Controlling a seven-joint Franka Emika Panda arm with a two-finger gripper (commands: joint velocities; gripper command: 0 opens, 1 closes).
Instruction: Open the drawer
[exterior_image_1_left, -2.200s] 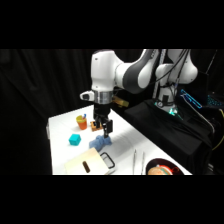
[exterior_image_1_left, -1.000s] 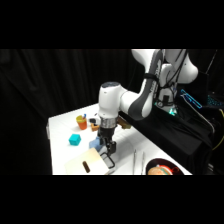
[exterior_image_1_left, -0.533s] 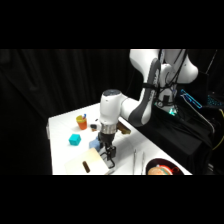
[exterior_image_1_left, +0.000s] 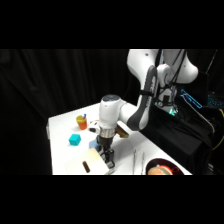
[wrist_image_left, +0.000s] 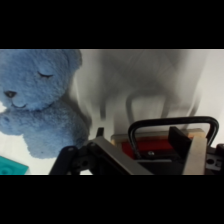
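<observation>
jaws wide open; gripper (exterior_image_1_left: 108, 161) lowered to drawer (wrist_image_left: 165, 147) handle (wrist_image_left: 172, 125), lower centre; ready to hook, pull.

Blue plush bear (wrist_image_left: 42, 102) crowds drawer (wrist_image_left: 165, 150) handle's left side.

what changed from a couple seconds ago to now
The gripper has come down from above the table's middle toward its near edge, low beside the drawer, at its black loop handle; its jaws are still open. The drawer, the teal cube and the orange block stayed where they were.
</observation>
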